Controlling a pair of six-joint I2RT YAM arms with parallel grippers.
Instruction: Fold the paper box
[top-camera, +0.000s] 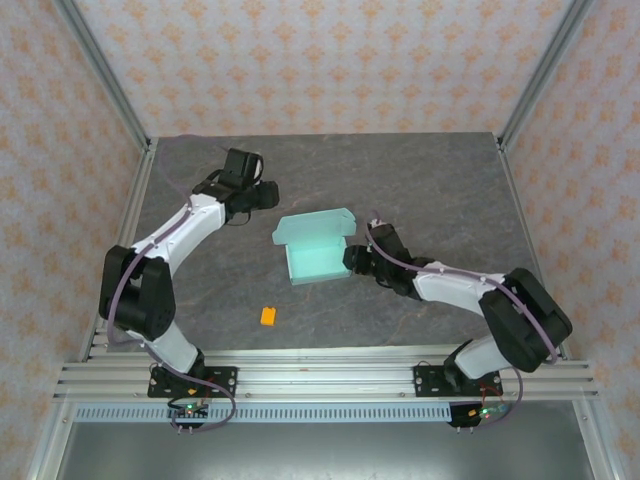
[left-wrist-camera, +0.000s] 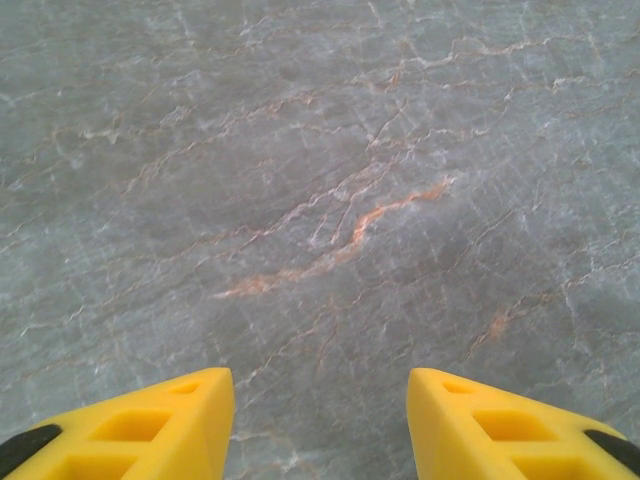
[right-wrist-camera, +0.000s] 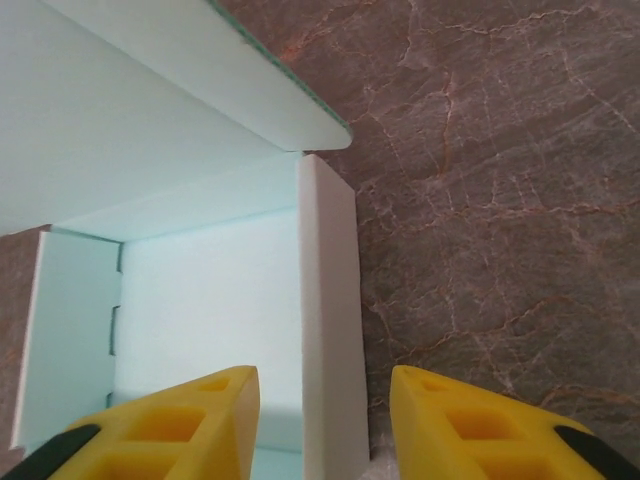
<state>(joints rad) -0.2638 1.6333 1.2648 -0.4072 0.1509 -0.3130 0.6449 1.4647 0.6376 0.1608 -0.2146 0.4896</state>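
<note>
robot lab booth, aluminium frame (top-camera: 320, 372), patterned walls (top-camera: 330, 60)

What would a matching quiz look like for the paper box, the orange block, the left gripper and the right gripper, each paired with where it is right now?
Column one:
1. paper box
2. orange block
3. left gripper
4. right gripper

Column two:
A. open above bare table, holding nothing
B. mid-table, lid open
C. straddling the box's right wall
D. lying alone, near-left of the box

Pairs: 1-B, 2-D, 3-A, 4-C.
</note>
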